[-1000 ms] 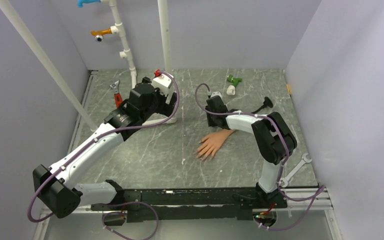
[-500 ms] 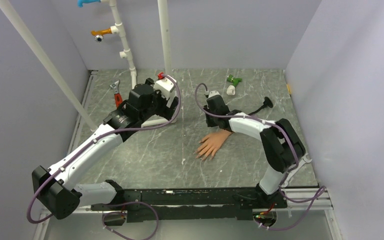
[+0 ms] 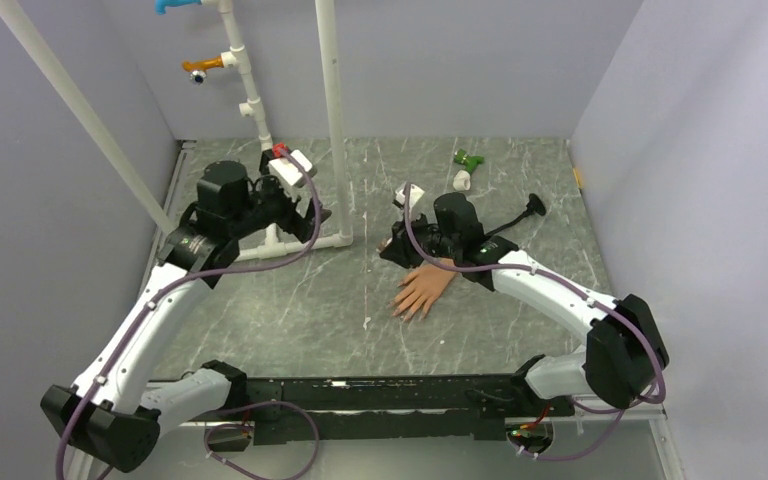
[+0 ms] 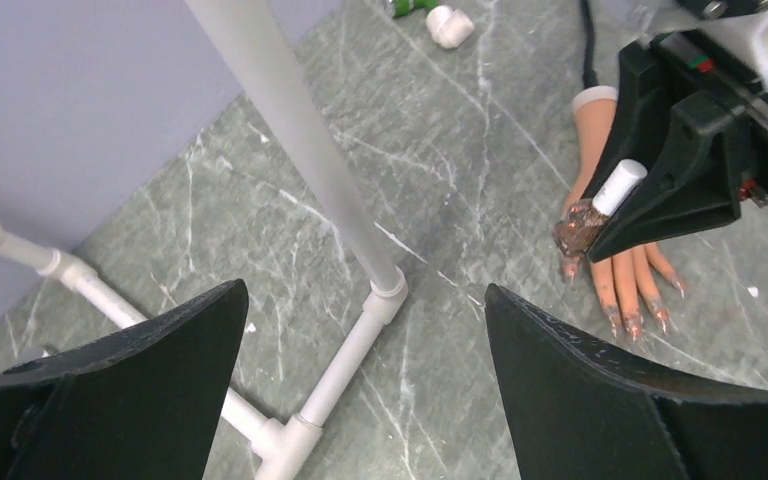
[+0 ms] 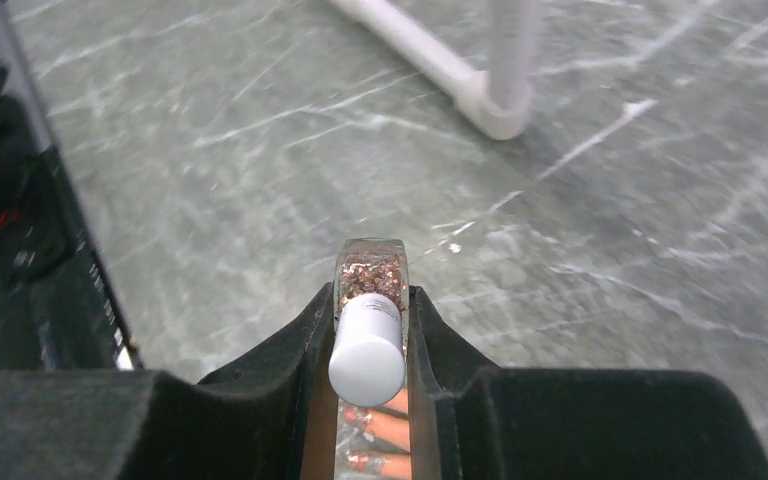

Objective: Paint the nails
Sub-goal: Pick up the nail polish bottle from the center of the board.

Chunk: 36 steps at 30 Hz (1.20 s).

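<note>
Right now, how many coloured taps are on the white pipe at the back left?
2: a blue tap at the top edge, an orange tap below it. More may sit above the frame.

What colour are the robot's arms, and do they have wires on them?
The left arm and right arm have white tubes joined by chunky black joints. A purple-grey cable loops along each. The fingers are black and wedge-shaped. A white block with a red spot tops the left wrist.

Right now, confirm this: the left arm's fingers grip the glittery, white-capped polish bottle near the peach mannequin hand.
Wrong arm. The right arm's fingers grip the glittery, white-capped polish bottle near the peach mannequin hand; the right wrist view shows it.
</note>
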Each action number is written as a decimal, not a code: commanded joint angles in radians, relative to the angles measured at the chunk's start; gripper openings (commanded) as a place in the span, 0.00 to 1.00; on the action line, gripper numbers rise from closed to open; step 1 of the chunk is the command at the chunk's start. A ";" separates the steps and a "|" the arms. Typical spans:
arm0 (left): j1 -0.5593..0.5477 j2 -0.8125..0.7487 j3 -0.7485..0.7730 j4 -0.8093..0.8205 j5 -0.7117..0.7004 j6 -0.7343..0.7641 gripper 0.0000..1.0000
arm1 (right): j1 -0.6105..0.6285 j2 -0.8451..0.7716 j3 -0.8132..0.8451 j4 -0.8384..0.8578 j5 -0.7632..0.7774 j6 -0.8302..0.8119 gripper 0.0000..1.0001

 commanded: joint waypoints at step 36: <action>0.116 0.071 0.034 0.066 0.893 -0.119 0.77 | 0.091 0.069 0.468 -0.303 -0.533 -0.280 0.00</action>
